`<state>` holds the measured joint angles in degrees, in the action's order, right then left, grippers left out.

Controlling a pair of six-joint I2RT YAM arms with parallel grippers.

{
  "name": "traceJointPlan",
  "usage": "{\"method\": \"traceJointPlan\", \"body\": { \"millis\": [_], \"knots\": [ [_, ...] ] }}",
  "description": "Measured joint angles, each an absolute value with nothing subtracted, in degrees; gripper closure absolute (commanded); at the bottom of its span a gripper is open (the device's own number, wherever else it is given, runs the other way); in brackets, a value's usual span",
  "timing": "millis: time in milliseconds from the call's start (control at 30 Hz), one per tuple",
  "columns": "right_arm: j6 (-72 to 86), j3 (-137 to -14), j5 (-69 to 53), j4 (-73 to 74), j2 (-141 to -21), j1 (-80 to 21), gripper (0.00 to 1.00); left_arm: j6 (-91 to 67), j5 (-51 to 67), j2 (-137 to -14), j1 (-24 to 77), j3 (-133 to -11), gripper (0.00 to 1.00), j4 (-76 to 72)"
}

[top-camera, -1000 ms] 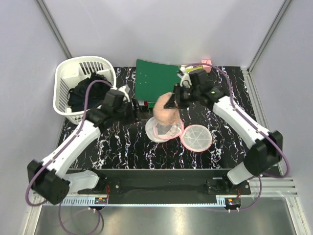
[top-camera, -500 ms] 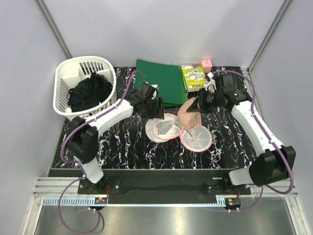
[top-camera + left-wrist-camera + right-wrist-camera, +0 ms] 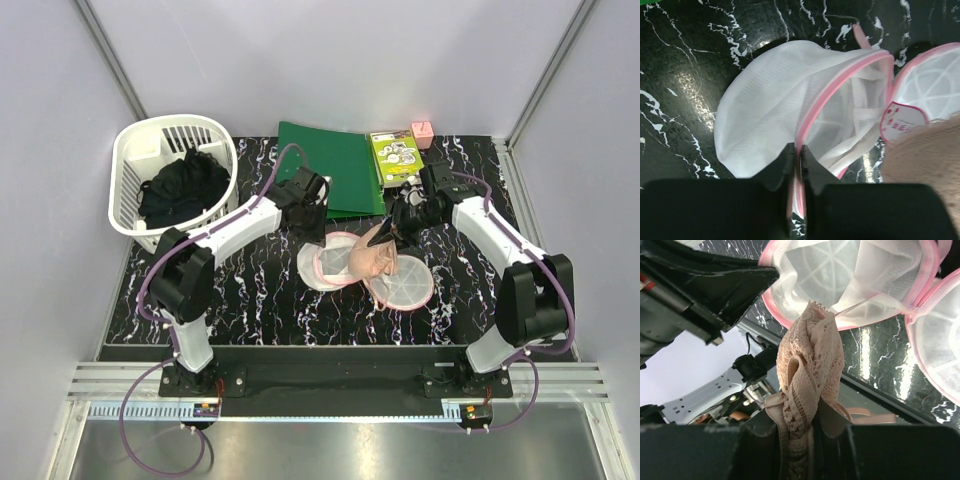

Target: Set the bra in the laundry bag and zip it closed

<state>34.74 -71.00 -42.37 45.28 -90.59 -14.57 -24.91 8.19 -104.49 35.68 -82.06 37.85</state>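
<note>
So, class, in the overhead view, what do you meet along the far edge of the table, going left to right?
white slotted basket → green folder → green printed packet → small pink block

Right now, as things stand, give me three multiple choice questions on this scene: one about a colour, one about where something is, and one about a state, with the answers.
1. What colour is the trim on the laundry bag rim?
A. blue
B. pink
C. green

2. Where is the black clothing?
A. in the white basket
B. on the green folder
C. spread flat on the table

3. What state is the right gripper in?
A. open and empty
B. shut on a booklet
C. shut on the bra

Answers:
1 B, a pink band runs round the mesh opening.
2 A, the dark bundle lies within the slatted walls.
3 C, its fingers pinch the peach lace fabric.
</note>
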Motion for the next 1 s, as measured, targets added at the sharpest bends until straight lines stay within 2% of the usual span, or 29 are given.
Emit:
{"method": "traceJointPlan", "body": {
  "millis": [33, 200, 533, 767, 1000],
  "knots": [
    [35.33, -71.00, -42.87, 45.25, -90.96, -14.57, 1.00, -24.80, 8.54, -104.49, 35.70, -82.52, 1.00, 38.04],
    [39.88, -70.70, -44.88, 43.83, -91.92, -14.57, 1.00, -25.30, 9.98, -104.29, 35.73, -83.53, 1.00, 38.04],
    [57.39, -60.95, -50.28, 27.44, -91.64, -14.92, 1.00, -30.13, 10.48, -98.21, 38.41, -80.14, 1.00, 36.14],
    [60.49, -60.36, -52.18, 22.26, -83.88, -15.00, 1.00, -32.29, 10.94, -96.86, 39.38, -77.65, 1.00, 34.76],
    [60.14, -56.66, -53.23, 20.14, -86.80, -15.00, 1.00, -34.20, 10.98, -94.83, 39.38, -74.83, 1.00, 33.30]
  ]
}}
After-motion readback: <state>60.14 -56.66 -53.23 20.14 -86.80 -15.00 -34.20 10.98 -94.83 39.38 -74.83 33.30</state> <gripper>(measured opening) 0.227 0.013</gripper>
